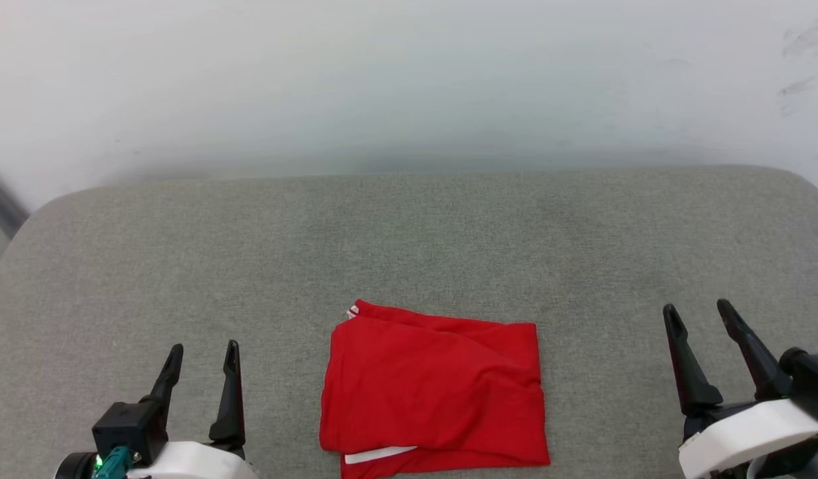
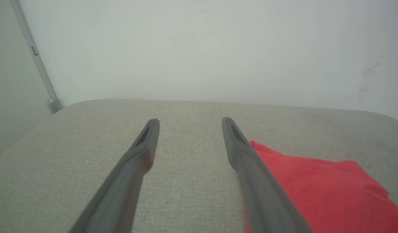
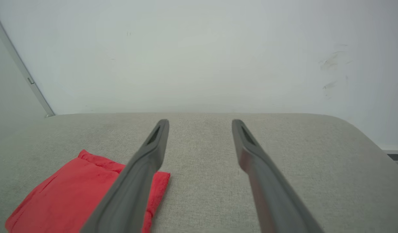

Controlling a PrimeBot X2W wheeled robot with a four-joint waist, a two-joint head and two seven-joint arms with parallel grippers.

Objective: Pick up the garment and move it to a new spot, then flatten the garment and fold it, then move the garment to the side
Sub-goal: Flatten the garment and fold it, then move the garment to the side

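Head cam: garment lies folded flat on grey tabletop. Left gripper and right gripper flank it, both well apart from it, fingers spread, empty.
L wrist: garment beside right finger.
R wrist: garment lower left.
Risk: pinching top layer only, so fold opens during the side move.

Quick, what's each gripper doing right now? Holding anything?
Left gripper: open, empty, apart from the garment, on its left.
Right gripper: open, empty, apart from the garment, on its right.
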